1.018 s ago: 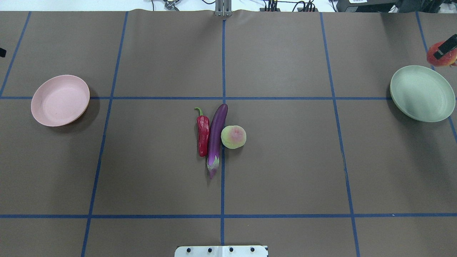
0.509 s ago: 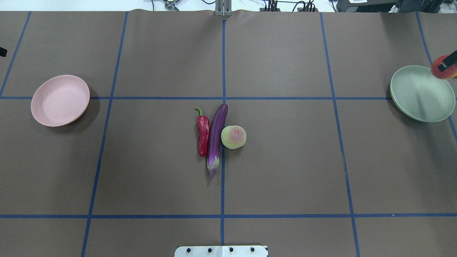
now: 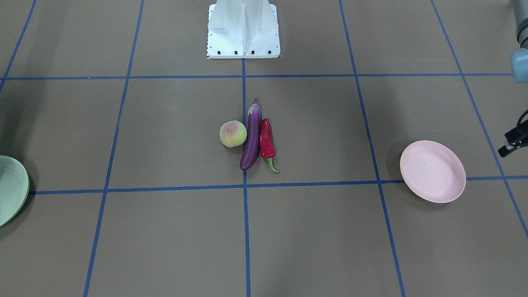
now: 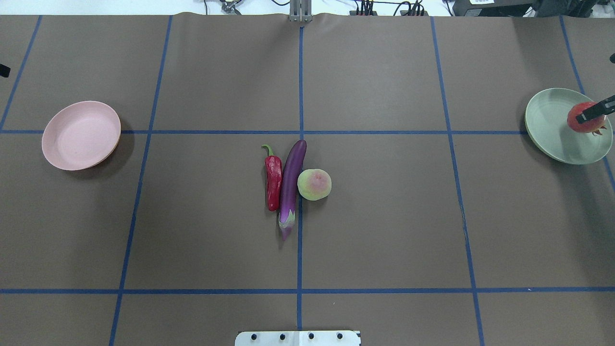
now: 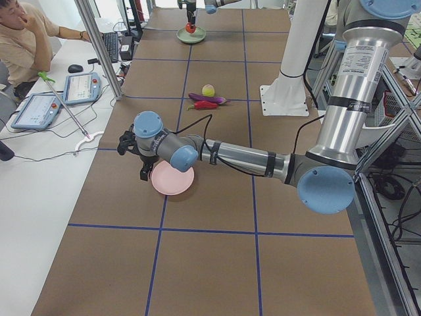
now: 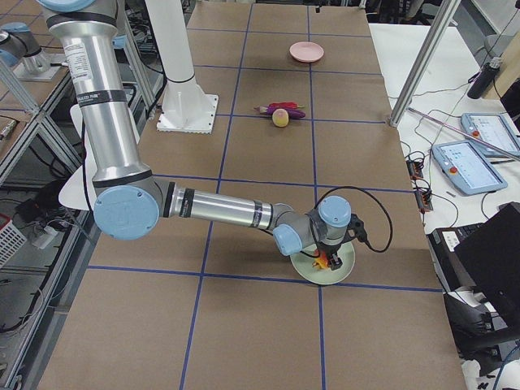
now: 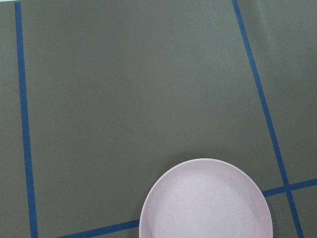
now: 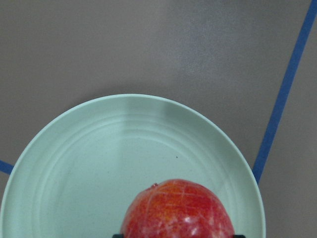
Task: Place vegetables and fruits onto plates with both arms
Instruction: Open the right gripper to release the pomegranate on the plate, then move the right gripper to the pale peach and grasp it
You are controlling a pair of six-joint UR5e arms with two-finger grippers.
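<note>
Red fruit [image 8: 178,210] (round, rough) now over mint plate [image 4: 547,122]; eggplant [image 4: 292,180] glossy.

Table cover [image 4: 384,216] is reading as matt brown paper, with blue tape lines [image 4: 300,86] stuck on it. Pink plate [image 4: 81,135] and green plate [image 8: 99,163] are showing as matt plastic, the green one faintly ringed. Eggplant [image 4: 291,180] is shining glossy and smooth, chili [image 4: 274,180] glossy but wrinkled. Peach [image 4: 314,184] is looking dull, velvety. Red-orange fruit [image 8: 178,210] is showing rough, scored skin with some sheen. Right arm [image 6: 106,106] is gleaming as brushed metal, its joint caps [image 6: 126,213] smooth blue plastic.
</note>
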